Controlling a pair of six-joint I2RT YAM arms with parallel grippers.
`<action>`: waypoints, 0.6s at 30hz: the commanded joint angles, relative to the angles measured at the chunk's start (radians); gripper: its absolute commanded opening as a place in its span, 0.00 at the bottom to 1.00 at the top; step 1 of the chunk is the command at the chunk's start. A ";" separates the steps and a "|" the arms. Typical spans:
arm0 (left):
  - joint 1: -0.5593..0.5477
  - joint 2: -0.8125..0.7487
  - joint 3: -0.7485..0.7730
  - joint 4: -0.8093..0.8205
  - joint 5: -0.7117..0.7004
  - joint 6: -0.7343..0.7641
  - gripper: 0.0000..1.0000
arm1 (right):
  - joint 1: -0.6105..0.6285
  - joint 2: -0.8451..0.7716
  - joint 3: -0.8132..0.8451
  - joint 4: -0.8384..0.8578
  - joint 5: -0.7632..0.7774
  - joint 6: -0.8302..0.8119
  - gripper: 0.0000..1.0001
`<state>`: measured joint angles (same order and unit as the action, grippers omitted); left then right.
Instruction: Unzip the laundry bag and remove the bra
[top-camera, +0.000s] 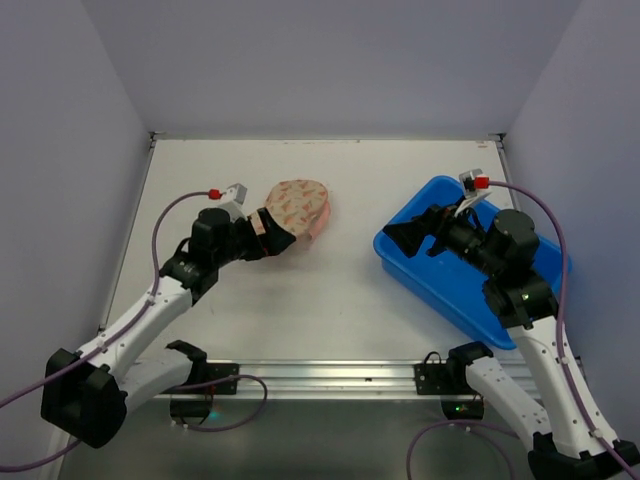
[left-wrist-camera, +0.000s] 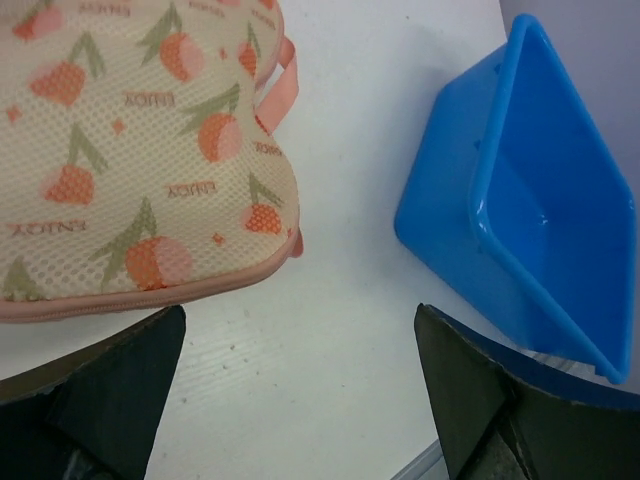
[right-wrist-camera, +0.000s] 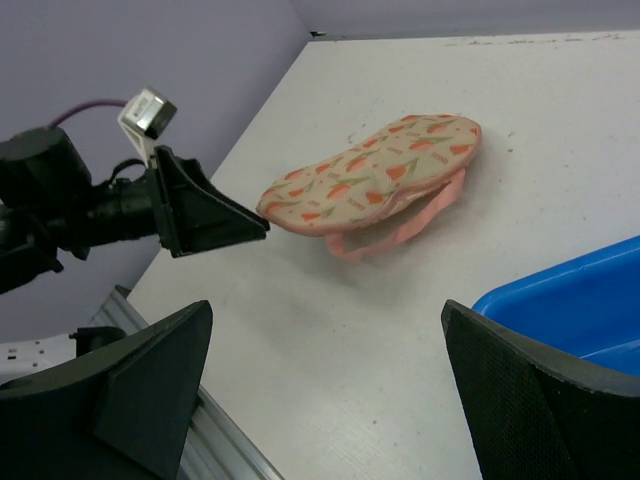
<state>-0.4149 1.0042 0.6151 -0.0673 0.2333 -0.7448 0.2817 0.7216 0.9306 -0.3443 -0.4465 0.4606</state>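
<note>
The laundry bag (top-camera: 298, 208) lies on the white table left of centre, pale pink with orange-red motifs, its zip edge shut. A pink strap (right-wrist-camera: 400, 235) loops out from under it. It also shows in the left wrist view (left-wrist-camera: 130, 150) and the right wrist view (right-wrist-camera: 375, 172). My left gripper (top-camera: 278, 240) is open, with its fingertips at the bag's near end; the bag's edge sits just above one finger (left-wrist-camera: 110, 390). My right gripper (top-camera: 392, 238) is open and empty at the blue tub's left corner. The bra is hidden.
A blue plastic tub (top-camera: 470, 265) stands at an angle on the right of the table and shows empty in the left wrist view (left-wrist-camera: 540, 200). A metal rail (top-camera: 320, 375) runs along the table's near edge. Walls close the back and both sides.
</note>
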 joint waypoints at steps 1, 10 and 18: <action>0.002 0.072 0.225 -0.273 -0.087 0.229 1.00 | 0.007 -0.005 0.001 0.004 -0.024 -0.016 0.99; 0.182 0.316 0.416 -0.293 -0.008 0.288 0.97 | 0.007 -0.034 0.005 -0.053 0.014 -0.062 0.99; 0.243 0.519 0.393 -0.140 -0.013 0.306 0.97 | 0.007 -0.027 -0.032 -0.022 -0.029 -0.048 0.99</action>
<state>-0.1833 1.4643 1.0061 -0.2939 0.1764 -0.4736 0.2832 0.6804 0.9173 -0.3874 -0.4393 0.4110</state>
